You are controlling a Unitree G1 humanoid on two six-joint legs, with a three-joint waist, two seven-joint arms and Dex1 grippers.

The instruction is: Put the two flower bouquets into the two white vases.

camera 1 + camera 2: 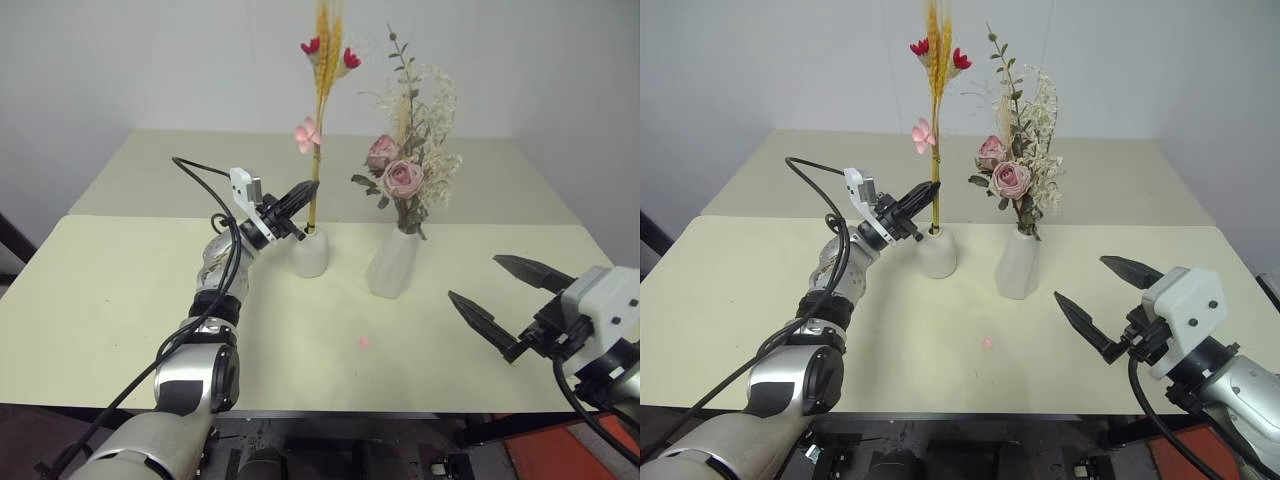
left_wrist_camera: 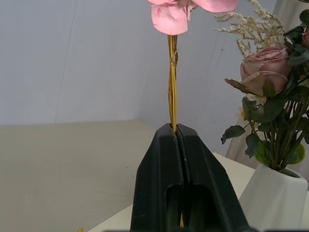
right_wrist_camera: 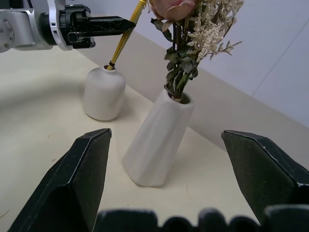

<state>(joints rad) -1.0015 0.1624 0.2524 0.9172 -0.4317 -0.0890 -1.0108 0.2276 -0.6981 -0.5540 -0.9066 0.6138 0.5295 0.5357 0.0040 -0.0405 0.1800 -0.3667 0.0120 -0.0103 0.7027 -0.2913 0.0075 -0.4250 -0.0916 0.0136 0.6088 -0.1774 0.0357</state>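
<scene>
The right gripper (image 1: 507, 293) hung nearest, jaws wide apart and empty. Beyond it, the left gripper (image 1: 912, 207) was clamped on the slim straw bundle (image 1: 320, 120), whose stems already sat in the short round vase (image 1: 309, 251) below. Letting go seemed next. Just past it, the roses (image 1: 405, 170) filled the faceted matte vase (image 1: 392, 262).

- We've got the left gripper (image 2: 176, 129) clamped tight on the yellow straw bundle (image 2: 172, 82), both black fingers (image 2: 157, 169) pressed together around the stems.
- Its pink bow (image 2: 170, 17) sits higher up the stems.
- Off to the side we see the pink rose bunch (image 2: 264, 72) standing in the faceted white vase (image 2: 273, 200), on the cream table (image 2: 58, 169).
</scene>
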